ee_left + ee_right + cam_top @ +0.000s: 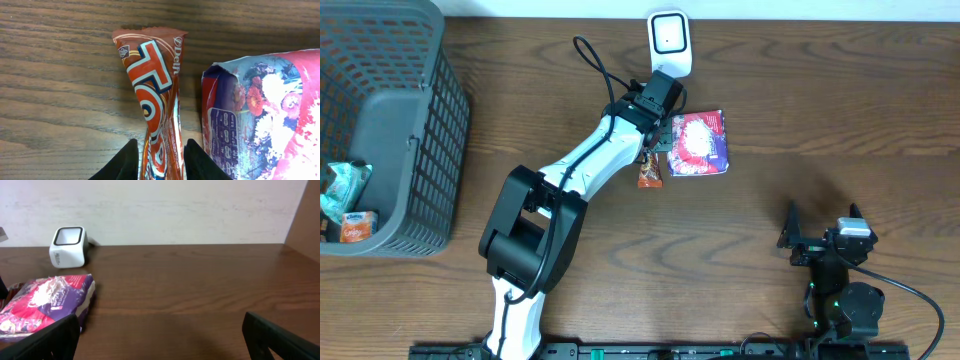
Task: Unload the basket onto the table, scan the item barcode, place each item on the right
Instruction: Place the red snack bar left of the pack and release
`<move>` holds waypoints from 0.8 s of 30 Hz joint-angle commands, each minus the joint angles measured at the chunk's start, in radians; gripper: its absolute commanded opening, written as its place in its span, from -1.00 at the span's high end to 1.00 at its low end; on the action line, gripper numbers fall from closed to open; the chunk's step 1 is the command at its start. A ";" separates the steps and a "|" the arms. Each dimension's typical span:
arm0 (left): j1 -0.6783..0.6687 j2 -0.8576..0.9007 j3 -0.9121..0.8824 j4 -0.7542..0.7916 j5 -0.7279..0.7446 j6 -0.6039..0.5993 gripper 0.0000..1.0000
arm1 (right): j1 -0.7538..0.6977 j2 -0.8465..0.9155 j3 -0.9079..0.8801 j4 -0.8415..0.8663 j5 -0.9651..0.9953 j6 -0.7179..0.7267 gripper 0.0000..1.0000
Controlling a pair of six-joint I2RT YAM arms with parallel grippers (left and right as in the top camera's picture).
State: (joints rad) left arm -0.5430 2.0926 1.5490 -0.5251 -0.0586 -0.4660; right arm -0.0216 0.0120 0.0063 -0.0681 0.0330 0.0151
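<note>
left claw (161, 146) ajar astride snack bar (152, 75) | right claw (161, 321) wide, empty | basket (420, 150) overhead-only

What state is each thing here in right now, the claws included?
snack bar: lying flat on the table
floral packet: lying flat beside it, apart
scanner: upright
basket: upright, packets inside
left gripper: slightly open, astride the snack bar
right gripper: wide open, empty
</note>
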 commanded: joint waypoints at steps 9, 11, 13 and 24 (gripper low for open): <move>0.105 -0.322 0.039 0.000 -0.014 0.055 0.35 | 0.008 -0.005 -0.001 -0.004 -0.002 0.010 -0.99; 0.135 -0.388 0.039 0.000 -0.014 0.055 0.16 | 0.008 -0.005 -0.001 -0.004 -0.002 0.010 -0.99; 0.170 -0.454 0.039 0.000 -0.014 0.056 0.10 | 0.008 -0.005 -0.001 -0.004 -0.002 0.010 -0.99; 0.451 -0.751 0.039 0.000 -0.014 0.115 -0.01 | 0.008 -0.005 -0.001 -0.004 -0.002 0.010 -0.98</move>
State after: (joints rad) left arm -0.1699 1.4059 1.5734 -0.5236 -0.0593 -0.3759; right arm -0.0216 0.0120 0.0063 -0.0685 0.0330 0.0151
